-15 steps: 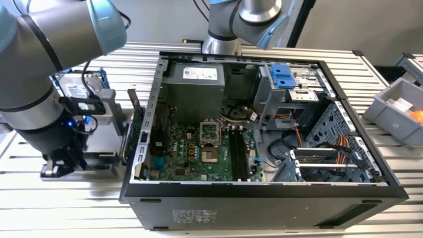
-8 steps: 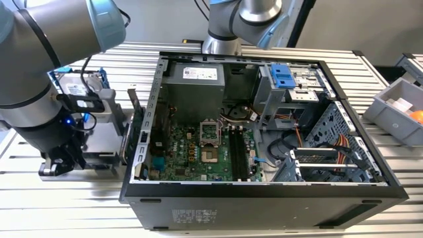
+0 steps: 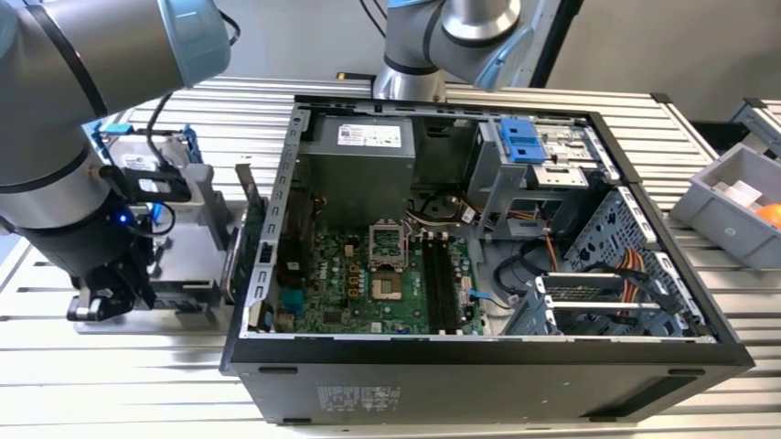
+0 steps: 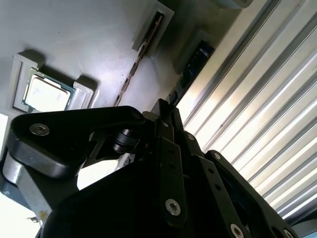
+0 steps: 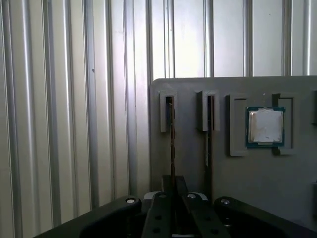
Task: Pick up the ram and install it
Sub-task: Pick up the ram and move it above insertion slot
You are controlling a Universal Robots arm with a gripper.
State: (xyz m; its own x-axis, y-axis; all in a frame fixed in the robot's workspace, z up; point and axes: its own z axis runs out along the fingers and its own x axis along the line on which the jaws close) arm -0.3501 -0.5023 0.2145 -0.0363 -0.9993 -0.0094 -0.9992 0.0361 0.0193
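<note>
Clenching the ram (image 5: 171, 139), slotted edgewise in the gray tray (image 5: 237, 188) beside a processor (image 5: 265, 126), the fingers (image 5: 181, 187) hover low.

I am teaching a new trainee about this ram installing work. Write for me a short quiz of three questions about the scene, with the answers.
1. True or false: the gripper hangs over the open computer case.
2. What lies in the grey tray next to the ram sticks? A) a fan B) a processor C) a screwdriver
3. How many ram sticks stand on edge in the tray's slots?
Key: 1. False: it hangs over the grey tray, outside the computer case, at the exterior view's left. 2. B. 3. Two.
</note>
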